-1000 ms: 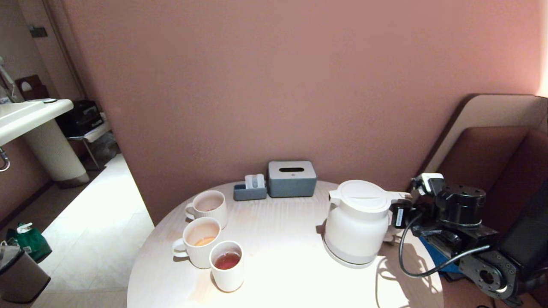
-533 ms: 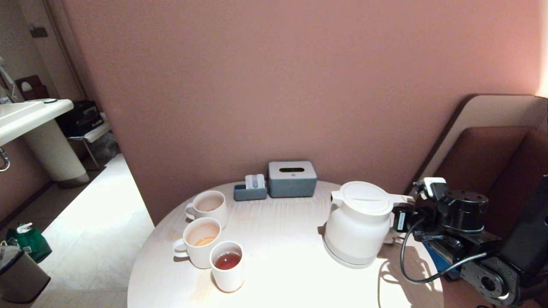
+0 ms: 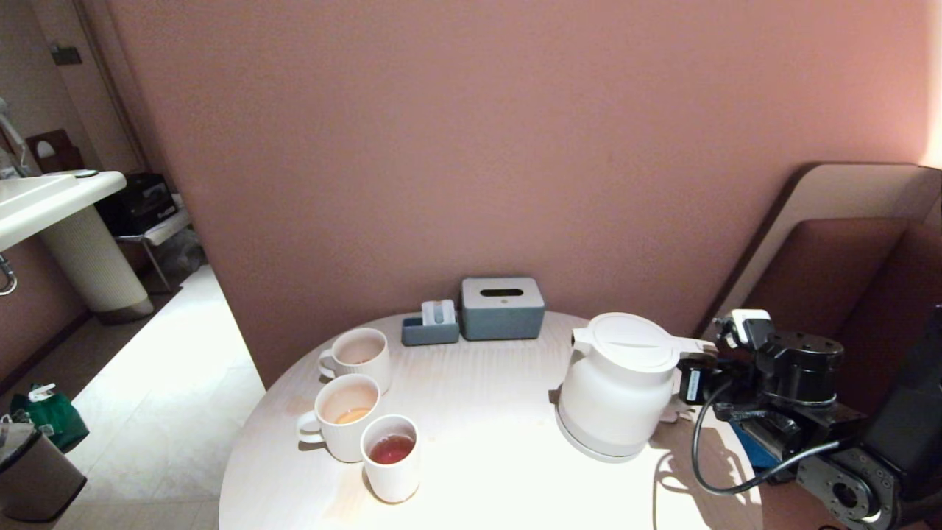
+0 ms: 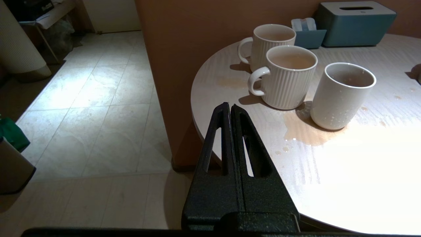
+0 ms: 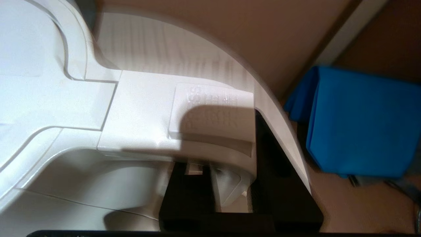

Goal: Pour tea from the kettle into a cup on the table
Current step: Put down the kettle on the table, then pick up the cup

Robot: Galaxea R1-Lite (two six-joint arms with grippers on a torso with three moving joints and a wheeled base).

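The white kettle [image 3: 618, 386] stands on its round base at the right of the round table [image 3: 486, 471]. My right gripper [image 3: 688, 383] is shut on its angular handle [image 5: 184, 115] from the right side, with a black finger on either side of the handle [image 5: 273, 164]. The small smooth cup [image 3: 391, 456] stands near the table's front left, well apart from the kettle, with reddish-brown tea [image 3: 390, 447] in it. In the left wrist view the cup [image 4: 342, 95] is beside a brownish puddle [image 4: 309, 131]. My left gripper [image 4: 230, 107] hangs shut and empty off the table's left edge.
Two ribbed white mugs [image 3: 346, 416] [image 3: 360, 353] stand just behind the cup. A grey tissue box [image 3: 502, 307] and a small grey holder [image 3: 430, 324] sit at the back by the wall. An upholstered seat [image 3: 846, 258] and a blue object [image 5: 358, 121] are to the right of the table.
My right gripper and the kettle's top have shifted slightly to the right; the kettle's base has stayed in place. The cup, the mugs and the left gripper have not moved.
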